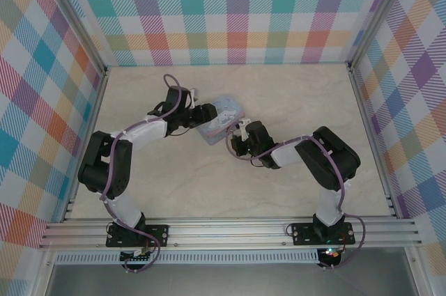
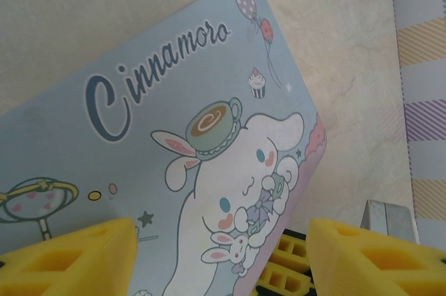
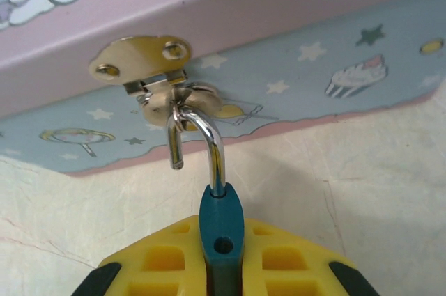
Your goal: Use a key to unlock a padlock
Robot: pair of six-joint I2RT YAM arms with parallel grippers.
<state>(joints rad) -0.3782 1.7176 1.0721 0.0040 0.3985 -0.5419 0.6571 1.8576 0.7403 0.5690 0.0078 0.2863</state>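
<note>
The padlock [image 3: 221, 223] has a small dark teal body, and my right gripper [image 3: 221, 244] is shut on it, yellow pads on both sides. Its chrome shackle [image 3: 209, 139] stands open: one leg hangs free of the body, and the bend is hooked through the brass hasp [image 3: 143, 63] on the front of the pale blue cartoon tin [image 3: 313, 52]. My left gripper [image 2: 221, 258] is open over the tin's lid [image 2: 160, 122], its yellow fingers [image 2: 70, 261] wide apart. From above, both grippers [image 1: 204, 115] [image 1: 242, 131] meet at the tin [image 1: 221, 119]. The key is hidden.
The tin lies mid-table on the pale marbled tabletop [image 1: 279, 94], with chequered walls on three sides. There is free surface to the right of the tin and behind it. An aluminium rail [image 1: 230, 230] runs along the near edge.
</note>
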